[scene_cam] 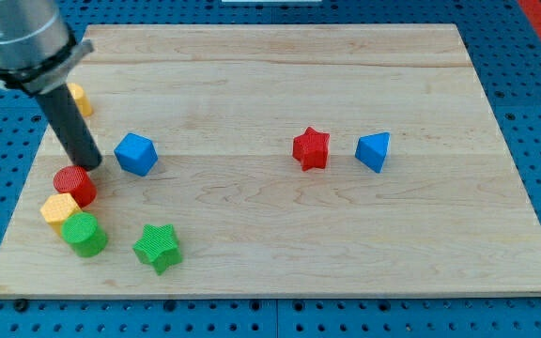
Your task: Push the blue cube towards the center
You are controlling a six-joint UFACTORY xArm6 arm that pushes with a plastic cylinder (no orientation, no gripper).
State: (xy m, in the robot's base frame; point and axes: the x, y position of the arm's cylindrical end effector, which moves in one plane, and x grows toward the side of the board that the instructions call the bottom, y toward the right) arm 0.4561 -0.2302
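- The blue cube (136, 154) sits in the left part of the frame, well short of the board's (280, 244) middle.
- My tip (89, 166) rests just left of it, close but apparently not touching; a bare rod, it has no jaws and grips nothing.
- I judge a straight rightward push through the cube's centre works best; off-centre contact would spin it.
- The red cylinder (75, 185) lies right below my tip, so I avoid dipping downward.
- The red star (311, 148) and blue triangular block (373, 151) lie well to the right.
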